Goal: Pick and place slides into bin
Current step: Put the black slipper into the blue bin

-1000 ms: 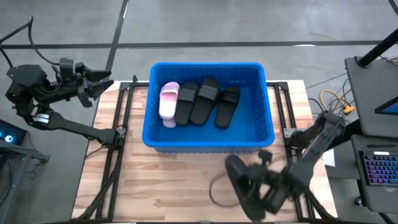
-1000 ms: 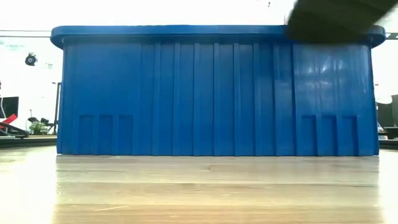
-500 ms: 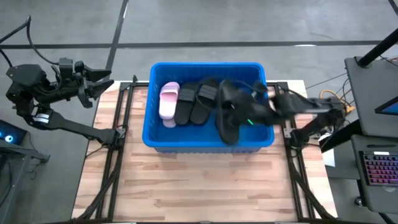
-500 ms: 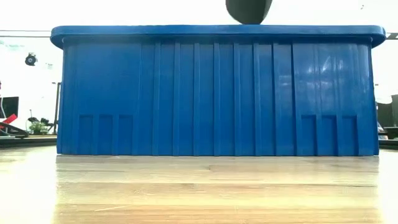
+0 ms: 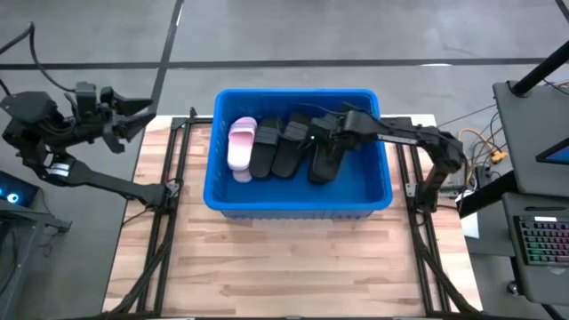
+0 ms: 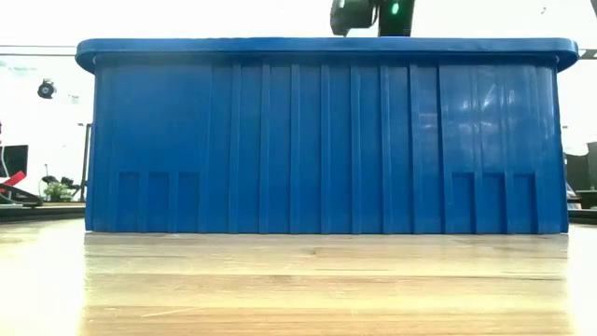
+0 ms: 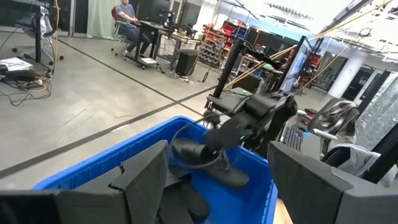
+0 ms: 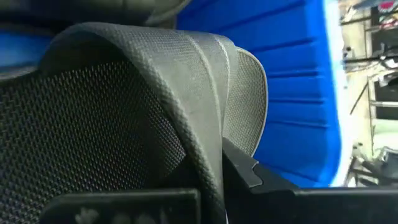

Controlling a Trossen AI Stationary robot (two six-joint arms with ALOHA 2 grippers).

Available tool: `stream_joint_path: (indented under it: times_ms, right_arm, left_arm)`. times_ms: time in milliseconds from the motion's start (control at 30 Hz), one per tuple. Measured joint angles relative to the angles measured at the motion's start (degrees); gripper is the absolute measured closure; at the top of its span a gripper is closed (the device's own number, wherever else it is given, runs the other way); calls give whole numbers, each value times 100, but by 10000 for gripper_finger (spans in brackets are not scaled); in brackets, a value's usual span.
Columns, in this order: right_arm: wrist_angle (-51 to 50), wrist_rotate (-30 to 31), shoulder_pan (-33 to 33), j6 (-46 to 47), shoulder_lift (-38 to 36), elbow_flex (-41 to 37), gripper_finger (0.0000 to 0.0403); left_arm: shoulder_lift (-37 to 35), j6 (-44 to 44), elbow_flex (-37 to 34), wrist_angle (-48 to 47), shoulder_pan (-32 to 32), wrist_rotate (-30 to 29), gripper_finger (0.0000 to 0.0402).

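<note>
The blue bin (image 5: pixel 386 182) stands at the table's far middle. In it lie a pink slide (image 5: pixel 240 142) and three black slides (image 5: pixel 265 149) (image 5: pixel 288 147) (image 5: pixel 325 158), side by side on the floor of the bin. My right gripper (image 5: pixel 318 133) reaches in from the table's right, over the bin, and is shut on another black slide (image 7: pixel 200 154). The gripper's top shows above the bin's rim in the low view (image 6: pixel 364 13). My left gripper (image 5: pixel 147 116) is open and empty, beyond the table's far left corner. My right gripper holds the black slide by its broad strap (image 8: pixel 205 130), with a dark finger (image 8: pixel 239 169) right against the strap's edge. The arm comes about level from the table's right. The slide hangs clear above the slides in the bin (image 7: pixel 231 178).
The bare wooden tabletop (image 5: pixel 284 267) lies in front of the bin. Black frame rails run along both sides (image 5: pixel 169 204) (image 5: pixel 413 200). A desk with a keyboard (image 5: pixel 542 240) stands past the table's right edge. A person sits far off in the room (image 7: pixel 127 15).
My right gripper has carried the black slide from over the table's near right across the bin's rim and on toward the far side. It now holds the slide over the bin's right part.
</note>
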Motion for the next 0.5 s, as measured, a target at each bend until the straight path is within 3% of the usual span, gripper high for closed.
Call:
stream_joint_path:
  times_ms: [267,500]
  right_arm:
    - [1530,-250,-349,-361,227,-878,390]
    - [1928,-130,-624,-181,375,-1317,390]
  left_arm:
    - [-115,0,0,3,0,-1,142]
    - [-183,-2,0,2,0,-2,142]
